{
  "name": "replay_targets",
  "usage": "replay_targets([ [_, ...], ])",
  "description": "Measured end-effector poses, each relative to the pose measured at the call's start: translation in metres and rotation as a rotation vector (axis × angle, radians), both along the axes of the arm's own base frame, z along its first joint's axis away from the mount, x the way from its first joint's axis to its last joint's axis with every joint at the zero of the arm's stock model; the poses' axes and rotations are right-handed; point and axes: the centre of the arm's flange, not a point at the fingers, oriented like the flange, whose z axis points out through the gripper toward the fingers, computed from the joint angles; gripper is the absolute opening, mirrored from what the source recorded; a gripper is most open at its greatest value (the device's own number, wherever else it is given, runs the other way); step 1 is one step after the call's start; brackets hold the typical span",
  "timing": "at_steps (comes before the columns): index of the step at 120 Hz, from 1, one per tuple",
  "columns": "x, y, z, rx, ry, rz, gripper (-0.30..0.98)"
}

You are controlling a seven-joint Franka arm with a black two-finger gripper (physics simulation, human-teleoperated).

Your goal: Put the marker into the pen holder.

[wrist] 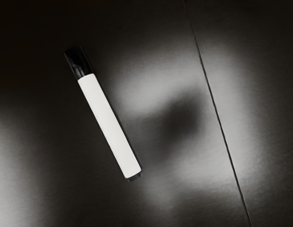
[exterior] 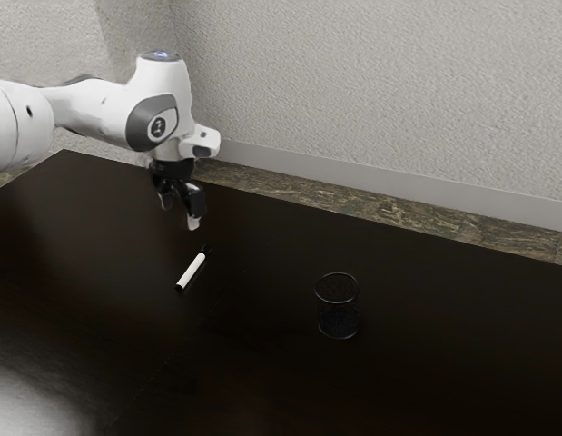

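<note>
arm (exterior: 90, 107) is reaching in from ten o'clock in the exterior view, wrist bending, gripper (exterior: 181, 216) pointing down and hanging above the table (exterior: 262, 363). fingers are standing apart, gripping nothing. white marker (exterior: 192, 271) is lying on the tabletop at six o'clock from the gripper, black cap pointing toward one. mesh pen holder (exterior: 338, 325) is standing upright at four o'clock from the gripper.
</note>
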Motion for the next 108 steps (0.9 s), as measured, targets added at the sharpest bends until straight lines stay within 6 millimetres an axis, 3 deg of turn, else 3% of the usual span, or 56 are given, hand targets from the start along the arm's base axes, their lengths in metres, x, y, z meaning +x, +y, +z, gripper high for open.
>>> replay_targets([
  [8,0.015,0.003,-0.022,0.003,-0.014,0.030,0.58],
  [24,0.036,0.015,-0.038,0.008,-0.062,0.105,0.48],
  [32,0.047,0.021,-0.057,0.011,-0.064,0.149,0.45],
  [61,0.055,0.051,-0.121,-0.003,-0.030,0.324,0.40],
  [108,0.067,0.058,-0.159,-0.007,-0.048,0.456,0.27],
])
